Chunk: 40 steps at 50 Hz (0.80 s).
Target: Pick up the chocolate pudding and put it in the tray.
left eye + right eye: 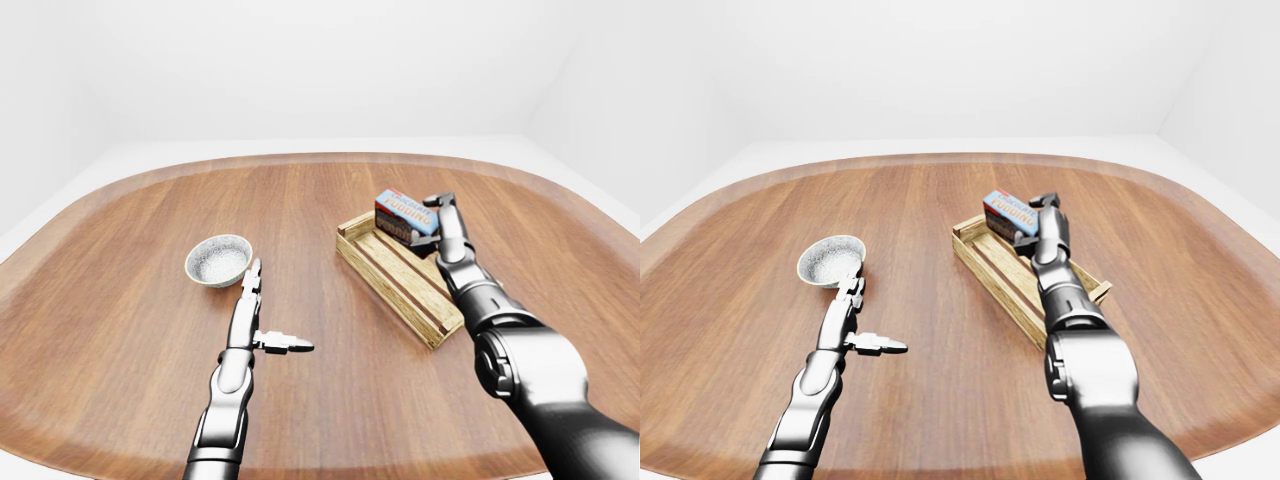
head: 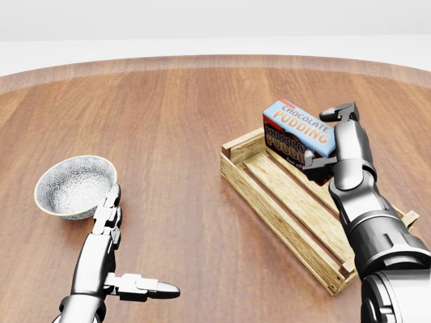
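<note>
In the head view, a patterned bowl (image 2: 75, 186) is sitting on the wooden table (image 2: 175, 121); beside it the left robot hand (image 2: 114, 249) is lying released. Rightward, the right robot hand (image 2: 330, 145) is grasping the chocolate pudding box (image 2: 296, 131), tilted above the wooden tray (image 2: 283, 215).

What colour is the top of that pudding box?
Light blue, with white and orange lettering on the pudding box; the side below is dark brown and red. Head view shows it best.
</note>
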Tool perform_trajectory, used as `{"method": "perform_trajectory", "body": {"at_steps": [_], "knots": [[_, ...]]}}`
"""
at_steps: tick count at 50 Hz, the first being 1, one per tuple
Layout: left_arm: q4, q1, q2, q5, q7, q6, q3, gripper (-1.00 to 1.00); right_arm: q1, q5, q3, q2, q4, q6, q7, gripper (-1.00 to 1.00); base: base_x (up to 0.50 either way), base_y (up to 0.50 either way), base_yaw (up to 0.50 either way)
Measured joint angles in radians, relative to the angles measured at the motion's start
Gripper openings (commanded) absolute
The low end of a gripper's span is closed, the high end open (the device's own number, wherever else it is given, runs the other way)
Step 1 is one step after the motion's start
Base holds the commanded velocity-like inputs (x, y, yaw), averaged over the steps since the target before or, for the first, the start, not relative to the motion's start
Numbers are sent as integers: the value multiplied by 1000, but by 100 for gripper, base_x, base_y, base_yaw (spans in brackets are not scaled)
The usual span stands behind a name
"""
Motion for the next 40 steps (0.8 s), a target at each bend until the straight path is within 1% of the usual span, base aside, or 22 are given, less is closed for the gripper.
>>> {"method": "perform_trajectory", "body": {"at_steps": [40], "knots": [[1,-1,0,0,3,2,0,100,91,-13,-1,10,9,0,-15,-100,0,0,0]]}}
